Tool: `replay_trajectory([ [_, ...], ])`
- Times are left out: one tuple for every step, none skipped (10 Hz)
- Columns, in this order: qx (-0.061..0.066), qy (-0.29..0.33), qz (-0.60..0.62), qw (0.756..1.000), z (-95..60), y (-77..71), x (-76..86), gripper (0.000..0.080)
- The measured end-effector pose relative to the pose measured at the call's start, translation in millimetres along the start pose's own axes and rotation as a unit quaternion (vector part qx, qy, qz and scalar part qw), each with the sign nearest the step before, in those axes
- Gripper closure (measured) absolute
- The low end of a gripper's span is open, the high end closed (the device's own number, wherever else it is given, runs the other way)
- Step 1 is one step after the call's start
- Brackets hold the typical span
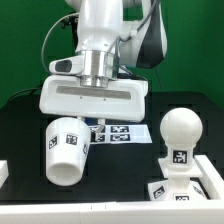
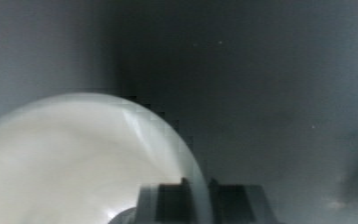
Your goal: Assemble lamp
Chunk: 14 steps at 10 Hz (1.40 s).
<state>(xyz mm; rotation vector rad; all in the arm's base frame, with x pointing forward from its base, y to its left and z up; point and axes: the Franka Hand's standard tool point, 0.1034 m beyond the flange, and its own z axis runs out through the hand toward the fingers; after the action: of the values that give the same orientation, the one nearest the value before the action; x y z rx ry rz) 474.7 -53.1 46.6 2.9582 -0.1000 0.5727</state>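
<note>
White plastic shade [image 1: 66, 150] hangs tilted under the gripper [image 1: 88, 122], open mouth facing down toward the camera, wider end up by the gripper body. It looks carried, clear of the black table [image 1: 120, 170], and the fingers show below the wide white gripper housing, clamped on the shade's wall. In the wrist view a pale curved surface, probably the shade [image 2: 87, 160], fills one side, with dark finger parts [image 2: 197, 203] at the edge; too blurred to read the grip.

Judgement: the tilt suits a pinch on the rim or wall, leaving the open mouth free to drop over the bulb later.

Outward: marker board [image 1: 118, 133] lies flat on the table just behind the shade, partly covered by it in the exterior view. Bulb [image 1: 181, 128] stands upright on the base [image 1: 178, 175] at the exterior view's right, well apart from the shade. Bulb seated in base suggests that step is done; shade remains.

Markings: black-and-white square tags on the shade, on the bulb's neck and on the base. No brand or readable lettering anywhere.
</note>
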Motion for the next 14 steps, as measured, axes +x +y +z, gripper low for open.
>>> replay_trajectory([
  [0.000, -0.001, 0.000, 1.000, 0.2, 0.1, -0.3, 0.0755],
  [0.000, -0.001, 0.001, 1.000, 0.2, 0.2, -0.4, 0.0657],
  [0.000, -0.001, 0.001, 1.000, 0.2, 0.2, -0.4, 0.0480],
  [0.000, -0.001, 0.001, 1.000, 0.2, 0.2, -0.4, 0.0480],
  [0.000, -0.001, 0.001, 1.000, 0.2, 0.2, -0.4, 0.0280],
  [0.000, -0.001, 0.001, 1.000, 0.2, 0.2, -0.4, 0.0163],
  [0.000, -0.001, 0.001, 1.000, 0.2, 0.2, -0.4, 0.0163],
  [0.000, -0.001, 0.001, 1.000, 0.2, 0.2, -0.4, 0.0113],
  [0.000, -0.001, 0.001, 1.000, 0.2, 0.2, -0.5, 0.0104],
  [0.000, -0.001, 0.001, 1.000, 0.2, 0.2, -0.4, 0.0104],
  [0.000, -0.001, 0.001, 1.000, 0.2, 0.2, -0.4, 0.0104],
  [0.000, -0.001, 0.001, 1.000, 0.2, 0.2, -0.5, 0.0101],
  [0.000, -0.002, 0.001, 1.000, -0.3, -0.1, -1.2, 0.0101],
  [0.005, -0.007, 0.005, 1.000, -4.9, -4.1, -3.6, 0.0101],
])
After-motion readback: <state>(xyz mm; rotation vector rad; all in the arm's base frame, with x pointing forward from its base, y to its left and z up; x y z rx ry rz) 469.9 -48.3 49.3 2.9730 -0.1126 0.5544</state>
